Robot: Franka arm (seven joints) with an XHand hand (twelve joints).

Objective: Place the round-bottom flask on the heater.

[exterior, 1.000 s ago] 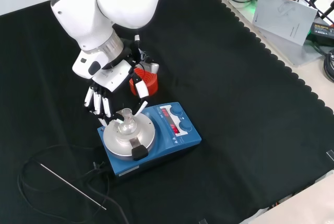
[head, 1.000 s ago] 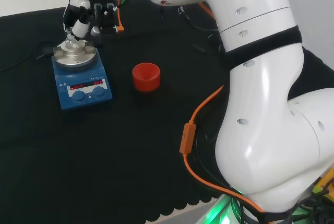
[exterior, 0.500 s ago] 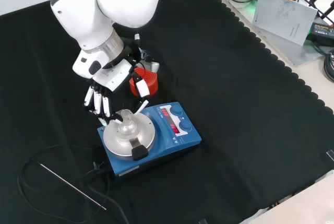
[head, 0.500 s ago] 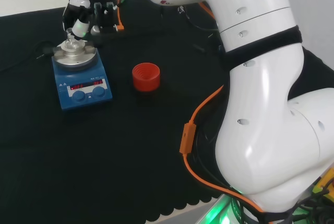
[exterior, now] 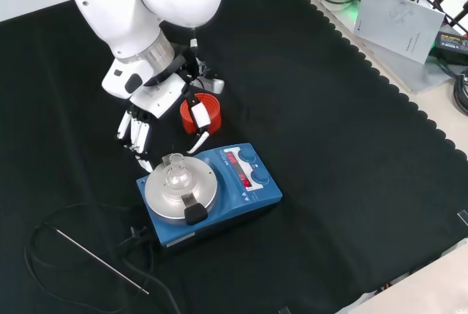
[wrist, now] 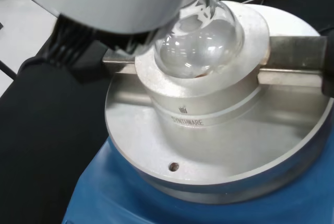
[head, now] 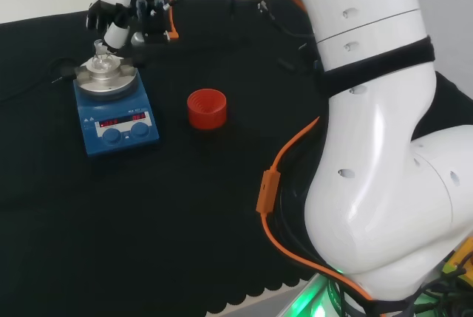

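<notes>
The robot hand [exterior: 150,105] is hanging with its fingers [exterior: 136,132] spread and pointing down, gripping nothing and clear of the glass, just off the heater [exterior: 208,191] at about 11 o'clock in the front view. The round-bottom flask [exterior: 175,173] is sitting upright in the metal block on the heater's round plate. The red ribbed ring [exterior: 203,113] is standing on the table [exterior: 329,146] beside the thumb.

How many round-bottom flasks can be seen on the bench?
1. The round-bottom flask sits in the metal block on the blue heater. Clear ware is hard to see, so another may be hidden.
</notes>
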